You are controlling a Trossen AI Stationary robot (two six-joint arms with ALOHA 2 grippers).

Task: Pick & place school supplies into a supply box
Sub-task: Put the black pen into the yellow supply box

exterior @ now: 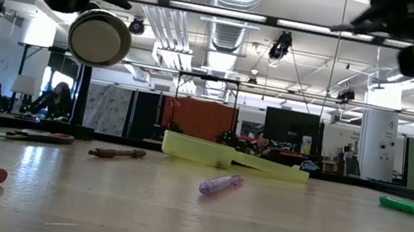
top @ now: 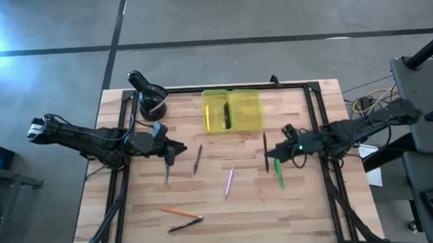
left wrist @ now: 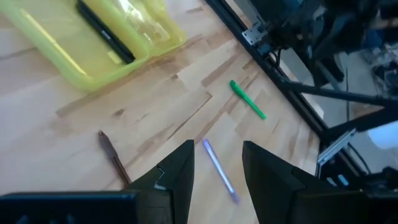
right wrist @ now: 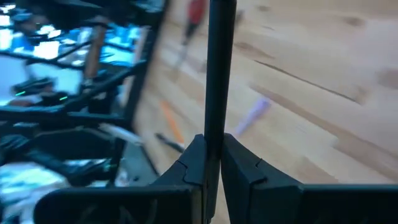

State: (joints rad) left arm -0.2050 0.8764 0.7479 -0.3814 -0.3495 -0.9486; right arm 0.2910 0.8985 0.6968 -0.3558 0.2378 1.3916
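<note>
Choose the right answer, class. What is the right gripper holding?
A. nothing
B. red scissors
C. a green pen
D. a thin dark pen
D: in the right wrist view the right gripper is shut on a thin dark pen, while the green pen lies on the table.

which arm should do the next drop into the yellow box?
Right. Its gripper is already shut on a dark pen just right of the box. The left gripper is open and holds nothing, hovering near the scissors, so it would need to grasp first.
</note>
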